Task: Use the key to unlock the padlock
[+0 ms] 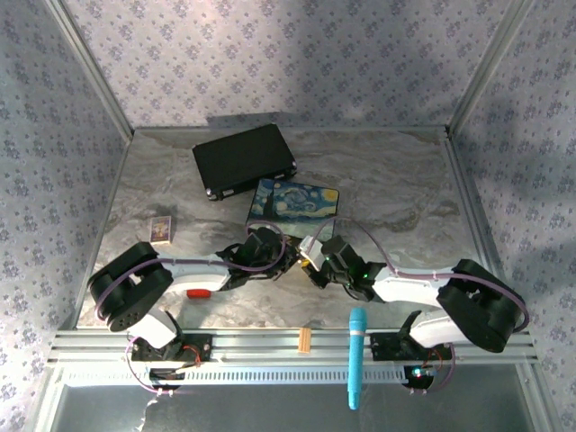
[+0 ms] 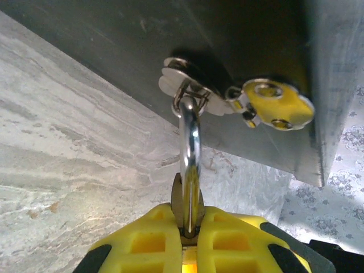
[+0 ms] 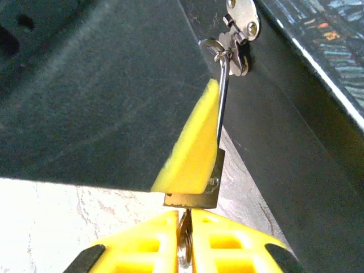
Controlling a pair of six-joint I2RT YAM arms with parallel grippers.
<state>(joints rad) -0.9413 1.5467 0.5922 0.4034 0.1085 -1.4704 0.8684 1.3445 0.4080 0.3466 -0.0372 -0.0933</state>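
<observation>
The brass padlock (image 3: 193, 199) hangs by its silver shackle (image 3: 223, 96) from the metal hasp (image 3: 238, 23) on the painted box (image 1: 294, 202). My left gripper (image 2: 190, 220) is shut on the padlock body (image 2: 177, 200), and the shackle (image 2: 190, 142) rises from it to the hasp (image 2: 187, 85). My right gripper (image 3: 185, 219) is shut on the thin silvery key (image 3: 183, 239), whose tip meets the bottom of the padlock. The left gripper's yellow finger (image 3: 190, 148) lies against the padlock. Both grippers meet in front of the box, the left gripper (image 1: 284, 256) and the right gripper (image 1: 315, 261).
A black case (image 1: 243, 160) lies behind the painted box. A small box (image 1: 162, 229) sits at the left, a red block (image 1: 198, 292) by the left arm. An orange-tan strip (image 1: 304, 339) and a teal tool (image 1: 357, 355) rest on the front rail.
</observation>
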